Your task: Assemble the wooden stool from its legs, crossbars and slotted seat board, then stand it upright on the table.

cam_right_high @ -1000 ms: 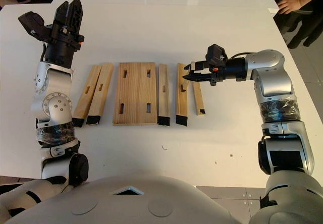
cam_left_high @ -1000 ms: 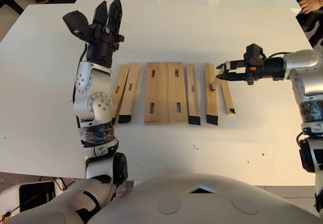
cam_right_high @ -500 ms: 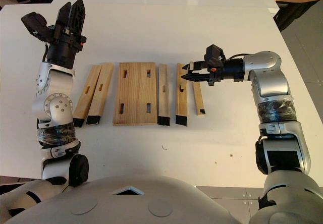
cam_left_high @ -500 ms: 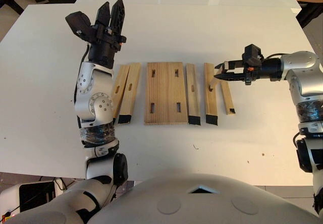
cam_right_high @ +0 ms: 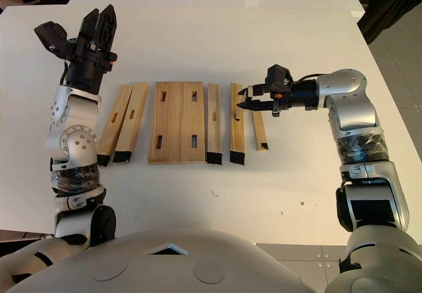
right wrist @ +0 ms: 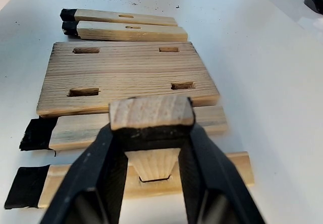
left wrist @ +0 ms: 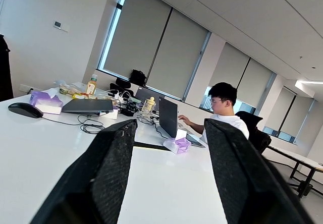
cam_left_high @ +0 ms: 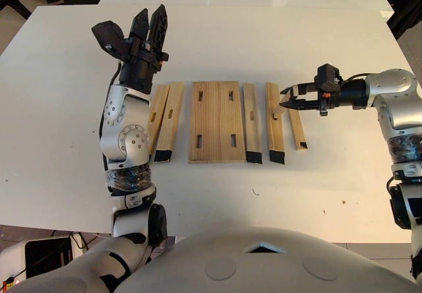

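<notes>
Right fingers [right wrist: 101,163] are clamping a short crossbar [right wrist: 151,112] by its flat faces, tenon tip sitting at the slot of the rightmost leg [cam_left_high: 274,134], right of the seat board [cam_left_high: 214,121] on the table [cam_left_high: 330,42]. Light, stiff, dry wood, so I'm judging slip unlikely; gripping lower, nearer the tenon, should stop it cocking. Left fingers [left wrist: 106,173] are half open and empty, raised far left.

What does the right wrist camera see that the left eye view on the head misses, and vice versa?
Right wrist view: the held crossbar end-on, its tip meeting the slotted leg. Left eye view: the left pincer raised and open, a spare crossbar flat on the table. Both: the right pincer, the seat board, the other three legs.
</notes>
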